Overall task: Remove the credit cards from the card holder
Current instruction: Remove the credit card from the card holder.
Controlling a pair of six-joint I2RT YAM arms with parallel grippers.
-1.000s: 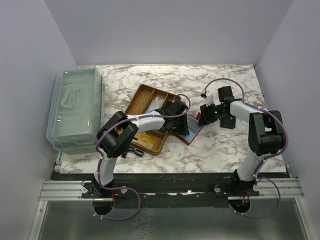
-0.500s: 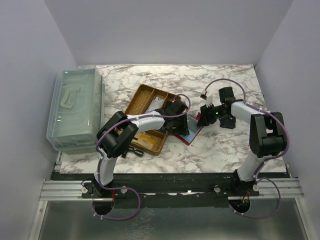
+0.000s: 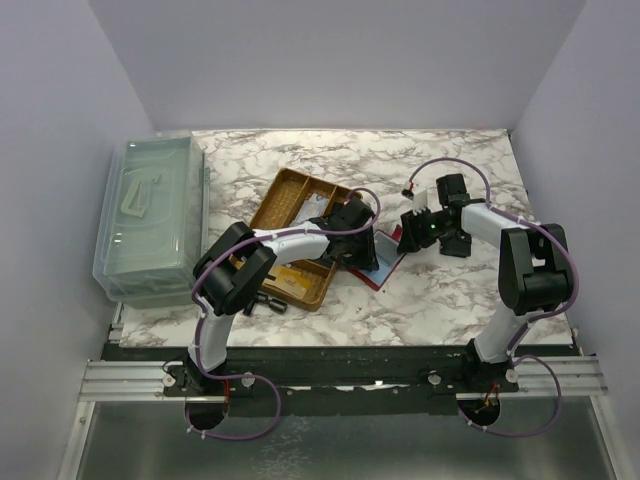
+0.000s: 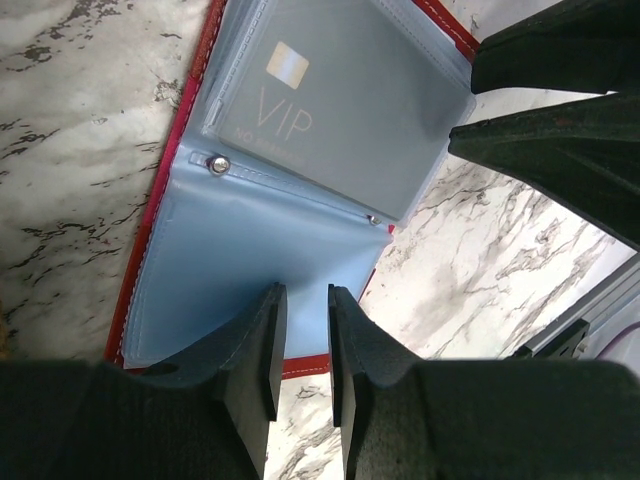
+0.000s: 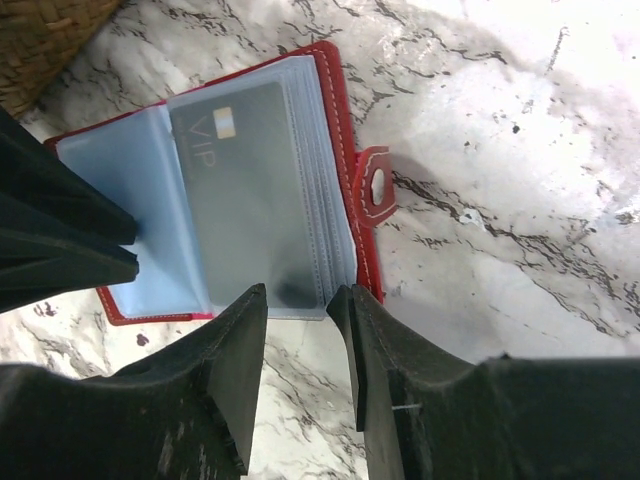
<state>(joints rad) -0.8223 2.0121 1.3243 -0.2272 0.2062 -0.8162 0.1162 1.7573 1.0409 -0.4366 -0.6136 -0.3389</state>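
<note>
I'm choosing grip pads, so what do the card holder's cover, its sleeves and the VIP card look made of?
The cover seems red leather or imitation, matte, with white stitched edges. The sleeves seem clear soft plastic, faintly glossy; the card shows through. The VIP card is grey, probably plastic; the sleeve veils its finish.
</note>
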